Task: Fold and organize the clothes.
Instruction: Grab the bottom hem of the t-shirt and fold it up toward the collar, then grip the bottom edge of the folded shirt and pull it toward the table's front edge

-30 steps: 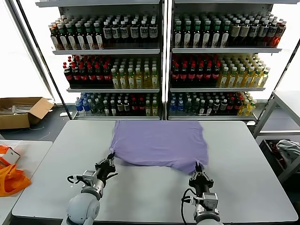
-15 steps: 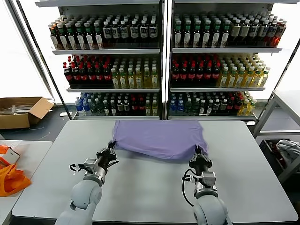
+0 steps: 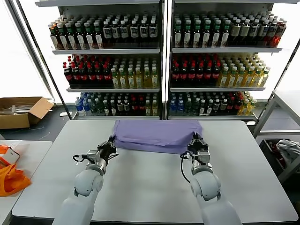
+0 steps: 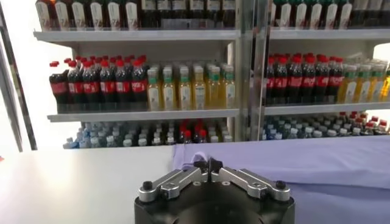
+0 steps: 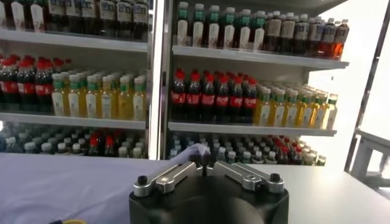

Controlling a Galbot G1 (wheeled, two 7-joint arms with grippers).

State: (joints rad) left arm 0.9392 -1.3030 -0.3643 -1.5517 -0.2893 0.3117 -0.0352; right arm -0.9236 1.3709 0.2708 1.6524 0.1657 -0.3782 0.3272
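Observation:
The lavender T-shirt (image 3: 157,135) lies folded over itself at the far middle of the grey table (image 3: 150,187). No printed graphic shows. My left gripper (image 3: 111,141) is shut on the near-left corner of the shirt's folded-over layer. My right gripper (image 3: 196,138) is shut on its near-right corner. Both hold that edge well above the table, over the shirt's back half. In the left wrist view the fingertips (image 4: 208,163) pinch purple cloth (image 4: 317,164). In the right wrist view the fingertips (image 5: 203,164) pinch a raised purple tip (image 5: 194,151).
Shelves of bottles (image 3: 159,61) stand behind the table. An orange bag (image 3: 10,178) lies on a side table at the left. A cardboard box (image 3: 21,110) sits on the floor at the far left. A pale cloth (image 3: 288,149) lies at the right.
Both grippers have carried the shirt's near edge away from me toward the back of the table, folding the front half over the back half.

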